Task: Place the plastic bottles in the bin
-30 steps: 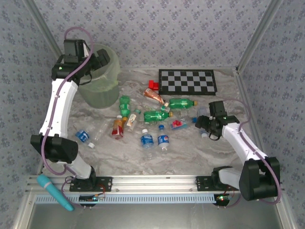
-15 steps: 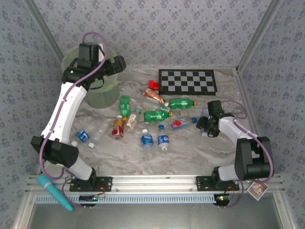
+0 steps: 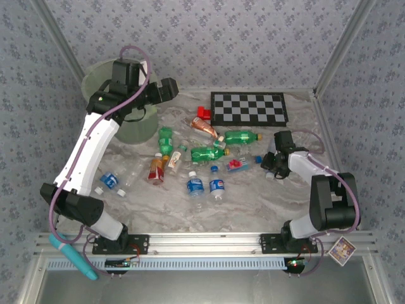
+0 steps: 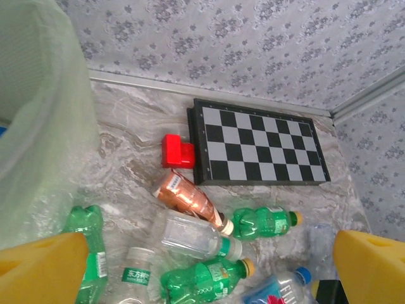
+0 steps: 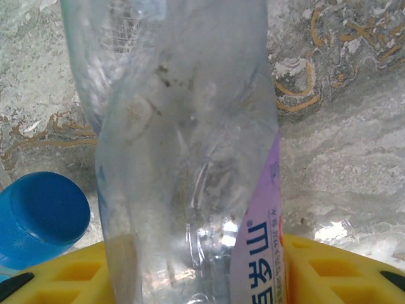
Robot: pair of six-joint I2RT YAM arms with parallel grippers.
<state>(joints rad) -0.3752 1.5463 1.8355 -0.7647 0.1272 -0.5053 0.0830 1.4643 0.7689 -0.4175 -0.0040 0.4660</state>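
The pale-green bin (image 3: 120,111) stands at the back left, and its wall (image 4: 38,120) is at the left of the left wrist view. My left gripper (image 3: 168,88) hangs just right of the bin, open and empty (image 4: 205,269). Below it lie green bottles (image 4: 262,221), a copper-red one (image 4: 186,196) and a clear one (image 4: 193,235). More bottles (image 3: 207,152) are scattered mid-table, some with blue labels (image 3: 195,185). At the right, my right gripper (image 3: 272,161) is down on the table, closing (image 5: 196,272) on a crumpled clear bottle (image 5: 190,158) with a purple label.
A black-and-white checkerboard (image 3: 248,109) lies at the back, with a small red block (image 3: 203,114) at its left edge. A blue cap (image 5: 41,215) sits beside the crumpled bottle. A teal tool (image 3: 73,253) rests on the front rail.
My left arm has swung from over the bin to the right of its rim. The right arm's elbow folded inward while its gripper stayed at the clear bottle, shifting slightly back.
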